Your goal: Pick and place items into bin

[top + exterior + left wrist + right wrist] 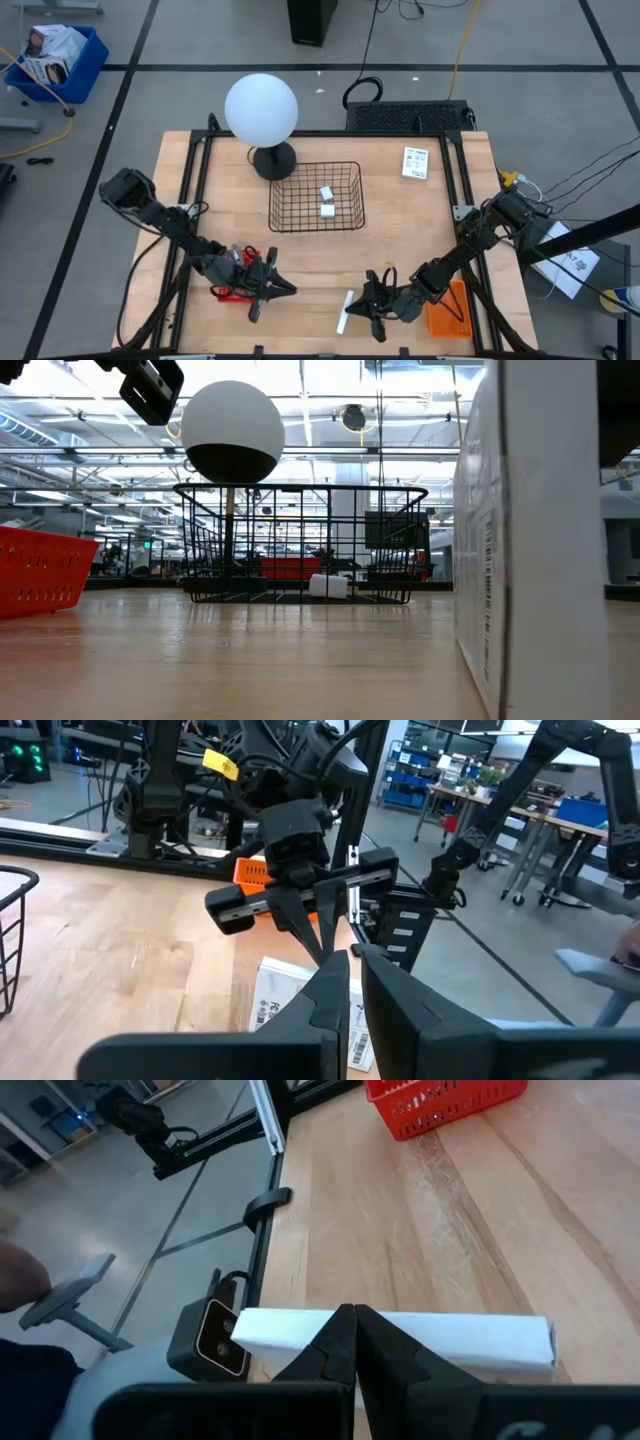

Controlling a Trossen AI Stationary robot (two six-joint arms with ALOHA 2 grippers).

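Packet [345,312] (print visible) stands edge-on before right gripper [372,306].

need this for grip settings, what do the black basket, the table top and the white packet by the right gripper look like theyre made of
The black basket looks like thin metal wire with a dark coating: an open grid you can see through. The table top looks like pale wood with visible grain and plank seams, finish unclear. The white packet by the right gripper looks like flat printed card or paper, though plastic is possible.

Blk wire bin [315,196]; white blocks [326,202]; white printed packet [415,162]; orange tray [447,308]; red basket [38,568]
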